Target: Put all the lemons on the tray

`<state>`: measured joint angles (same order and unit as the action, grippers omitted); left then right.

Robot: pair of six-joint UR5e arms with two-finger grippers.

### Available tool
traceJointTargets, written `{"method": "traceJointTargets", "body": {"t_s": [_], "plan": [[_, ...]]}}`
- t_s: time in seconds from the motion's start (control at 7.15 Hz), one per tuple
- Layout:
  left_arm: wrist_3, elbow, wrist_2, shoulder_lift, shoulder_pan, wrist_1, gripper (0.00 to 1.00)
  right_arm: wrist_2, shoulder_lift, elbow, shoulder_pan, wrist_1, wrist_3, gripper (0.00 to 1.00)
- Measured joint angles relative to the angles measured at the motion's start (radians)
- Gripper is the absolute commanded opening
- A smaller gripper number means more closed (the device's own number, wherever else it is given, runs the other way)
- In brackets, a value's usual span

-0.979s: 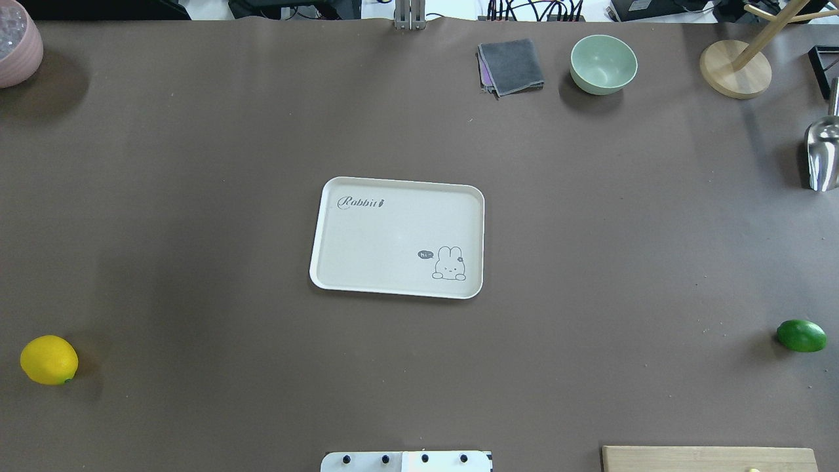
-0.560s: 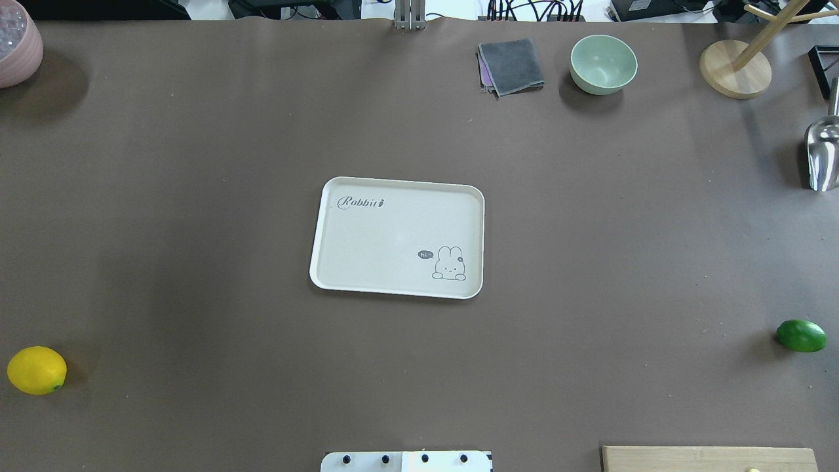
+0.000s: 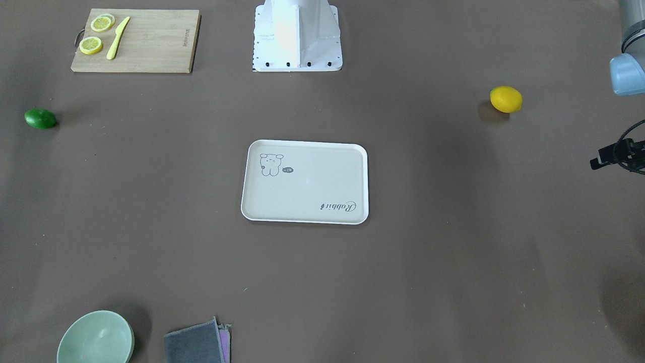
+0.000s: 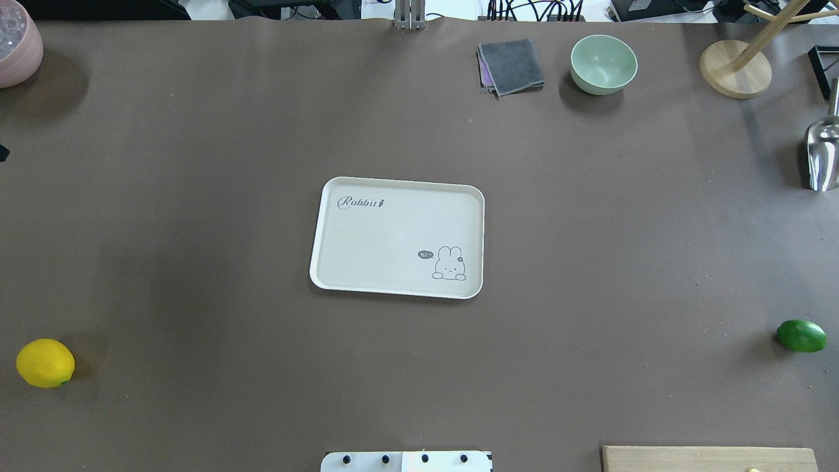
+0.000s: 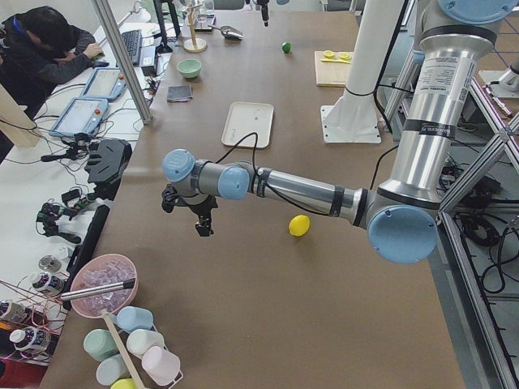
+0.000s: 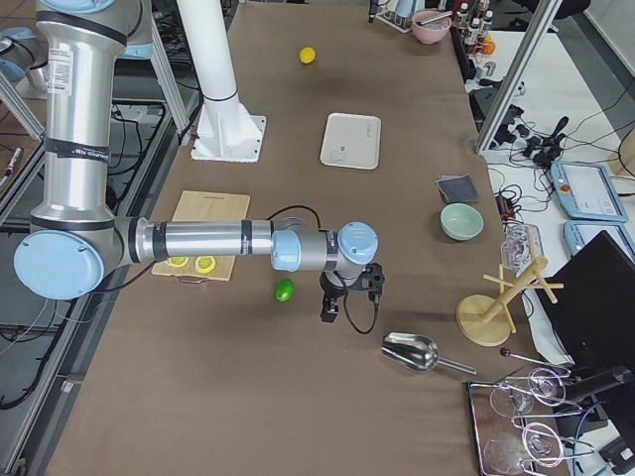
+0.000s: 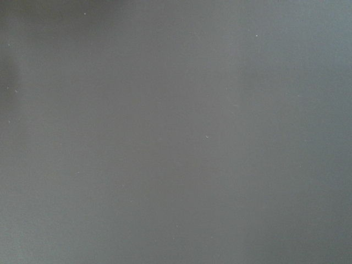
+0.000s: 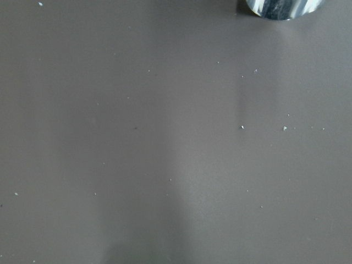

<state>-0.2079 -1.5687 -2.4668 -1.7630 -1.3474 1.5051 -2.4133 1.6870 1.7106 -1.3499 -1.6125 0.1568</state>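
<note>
Pointing down over the brown table (image 4: 590, 229), the left gripper (image 5: 202, 230) and the right gripper (image 6: 329, 311) were both open, their fingers spread wide. The yellow lemon (image 4: 44, 362) lay near the left arm (image 5: 300, 190), the green lemon (image 4: 801, 335) near the right arm (image 6: 198, 241), both on the table and well apart from the off-white tray (image 4: 380, 242) at its centre.

I'm seeing a bright yellow lemon (image 4: 44, 362) at eight o'clock, a glossy green lemon (image 4: 801, 335) at four, and an off-white tray (image 4: 380, 239) carrying grey script, on a brown table (image 4: 196, 196).
</note>
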Motion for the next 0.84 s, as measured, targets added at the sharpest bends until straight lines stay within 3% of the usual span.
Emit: {"method": "traceJointTargets", "body": {"t_s": [0.42, 0.84], "plan": [[0.007, 0.025, -0.021, 0.012, -0.003, 0.039, 0.98, -0.001, 0.001, -0.003, 0.0, -0.001, 0.001, 1.0], [0.006, 0.012, -0.114, 0.033, -0.004, 0.074, 0.98, -0.004, -0.003, -0.001, 0.002, 0.001, -0.002, 1.0]]}}
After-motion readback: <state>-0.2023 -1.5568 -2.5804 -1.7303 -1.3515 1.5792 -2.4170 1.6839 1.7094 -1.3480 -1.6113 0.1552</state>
